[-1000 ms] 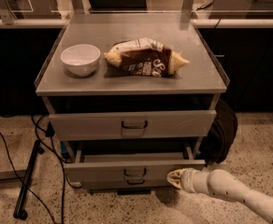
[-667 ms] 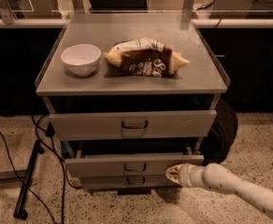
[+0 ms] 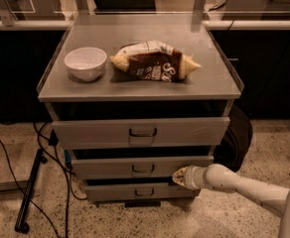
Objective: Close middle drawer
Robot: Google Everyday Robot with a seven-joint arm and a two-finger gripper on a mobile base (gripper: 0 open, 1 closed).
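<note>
The middle drawer (image 3: 110,167) is a low grey front with a small centred loop handle (image 3: 143,169). It sits almost flush in the grey cabinet (image 3: 224,90), between the taller top drawer (image 3: 95,132) and the bottom drawer (image 3: 110,192). My gripper (image 3: 180,176) comes in from the lower right on a white arm (image 3: 244,186). Its tip rests against the right part of the middle drawer's front, right of the handle.
A white bowl (image 3: 85,62) and a brown and white snack bag (image 3: 155,60) lie on the cabinet top. The top drawer stands slightly out. Black cables (image 3: 50,152) and a black pole (image 3: 28,192) lie on the floor at the left. A dark round object (image 3: 239,133) sits behind the cabinet's right side.
The middle drawer has slid inward from well open to almost flush. My gripper has followed it toward the cabinet. The bottom drawer front has come into view below it.
</note>
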